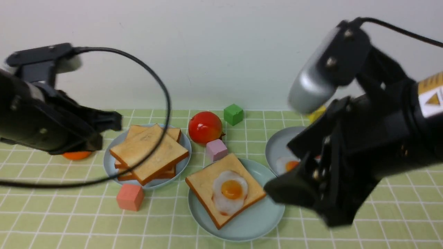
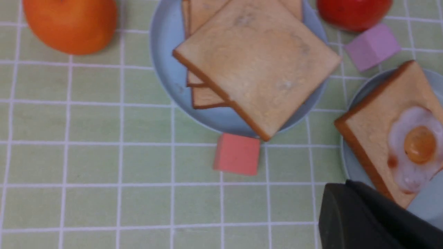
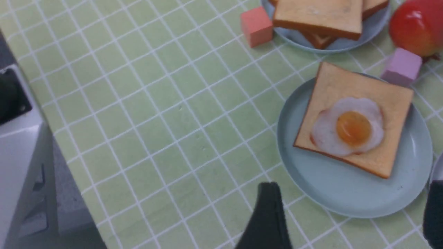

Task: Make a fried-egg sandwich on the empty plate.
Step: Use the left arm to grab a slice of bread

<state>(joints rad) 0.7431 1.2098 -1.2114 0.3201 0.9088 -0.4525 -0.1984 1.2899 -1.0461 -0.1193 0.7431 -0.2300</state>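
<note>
The pale mint-green plate (image 1: 242,224) lies front centre. One toast slice (image 1: 204,186) lies on it with the fried egg (image 1: 230,192) on top. They also show in the right wrist view, plate (image 3: 346,197), toast (image 3: 346,83) and egg (image 3: 347,129). Several spare toast slices (image 1: 148,152) are stacked on the light-blue plate (image 1: 110,162) at the left. My right gripper (image 1: 301,204) (image 3: 349,193) is open and empty, just right of the mint plate's rim. My left gripper (image 1: 116,124) (image 2: 346,186) looks shut and empty, raised left of the toast stack.
A greyer plate (image 1: 280,145) with a second egg (image 1: 289,164) lies at the right, partly hidden by my right arm. A red tomato (image 1: 205,127), green cube (image 1: 233,114), pink cube (image 1: 216,149), red cube (image 1: 130,196) and an orange (image 1: 77,155) lie around the plates.
</note>
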